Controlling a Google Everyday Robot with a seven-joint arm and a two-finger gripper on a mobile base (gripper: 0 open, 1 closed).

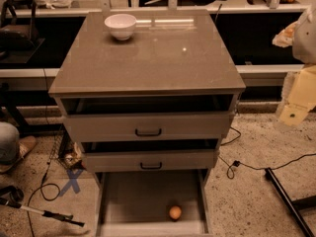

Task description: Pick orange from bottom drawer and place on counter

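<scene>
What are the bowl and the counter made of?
The bowl looks like glazed ceramic, or maybe plastic: it is white, smooth and softly shiny. The counter looks like polished stone or laminate: it is grey-brown and glossy, and it mirrors the lights. The gripper hangs at the right, apart from the cabinet, and looks like pale plastic.

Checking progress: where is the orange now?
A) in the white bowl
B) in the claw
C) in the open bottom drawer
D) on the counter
C: the orange lies on the floor of the open bottom drawer, near its front, while the claw is up at the right edge of the view, well away from it.
</scene>
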